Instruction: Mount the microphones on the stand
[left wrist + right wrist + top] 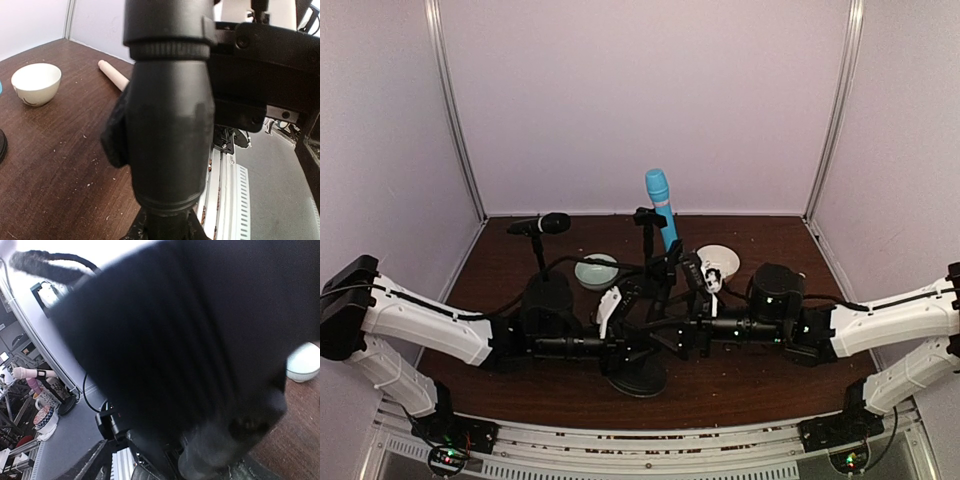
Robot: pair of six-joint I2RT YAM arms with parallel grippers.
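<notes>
A light blue microphone (660, 203) stands upright in the clip of the centre stand (636, 376). A black microphone (544, 223) sits level in the clip of a second stand (547, 297) at the back left. A cream-beige microphone (114, 75) lies on the table, mostly hidden behind the stand's pole (170, 125), which fills the left wrist view. My left gripper (626, 350) is shut around the lower part of that pole. My right gripper (676, 334) is pressed up to the same stand; its wrist view is a dark blur and its jaws are hidden.
A pale green bowl (596, 270) and a white bowl (718, 261) stand behind the grippers; the white bowl also shows in the left wrist view (36, 83). Black cables trail across the brown table (770, 385). Walls close in the back and sides.
</notes>
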